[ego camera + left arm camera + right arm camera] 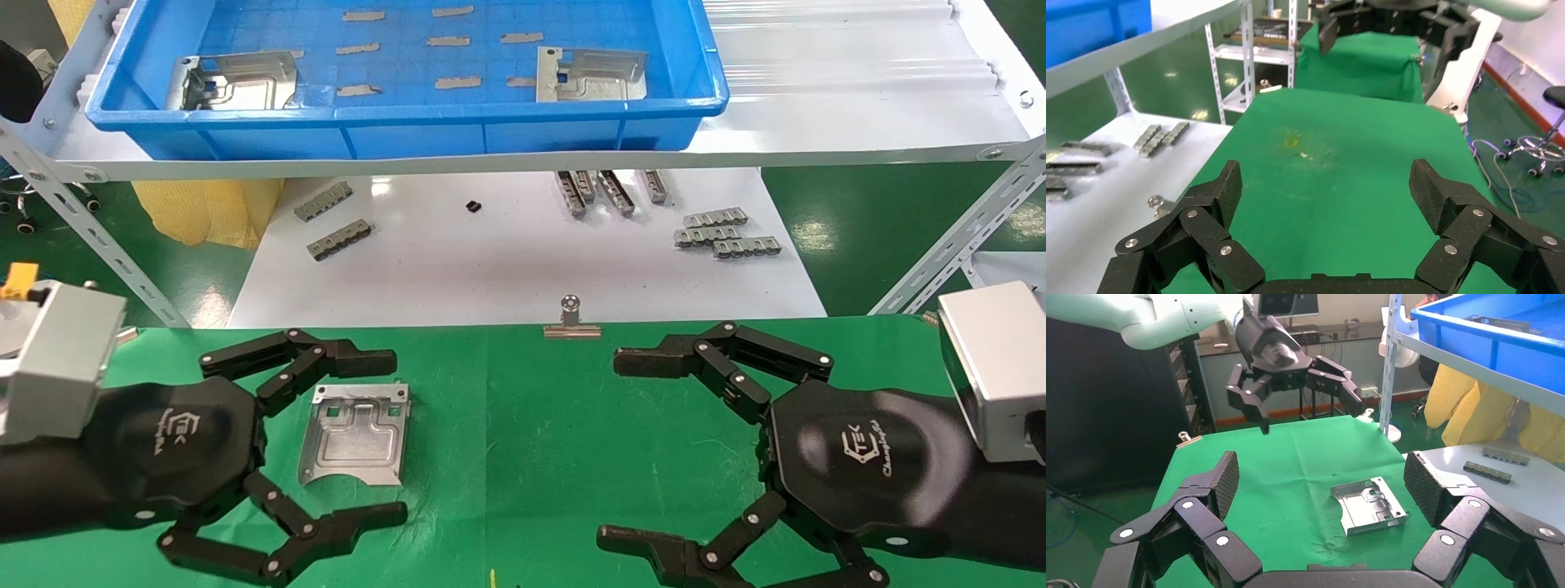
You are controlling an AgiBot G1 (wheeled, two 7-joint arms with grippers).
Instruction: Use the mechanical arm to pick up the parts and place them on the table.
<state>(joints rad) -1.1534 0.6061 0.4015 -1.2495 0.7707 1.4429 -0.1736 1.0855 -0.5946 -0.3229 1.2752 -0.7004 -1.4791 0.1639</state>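
Toward the lower left of the head view, one flat stamped silver-grey metal plate (354,435) lies on the wrinkled green cloth surface (523,425), between the spread fingers of the left claw (392,437), which hovers open and touches nothing. Two more plates (233,80) rest in the blue plastic tray (409,122) at upper frame. Lower right, the right claw (609,449) is open too, empty.

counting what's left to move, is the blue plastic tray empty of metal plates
No, two stamped silver-grey sheet-metal plates lie in the blue plastic tray, one toward each end.
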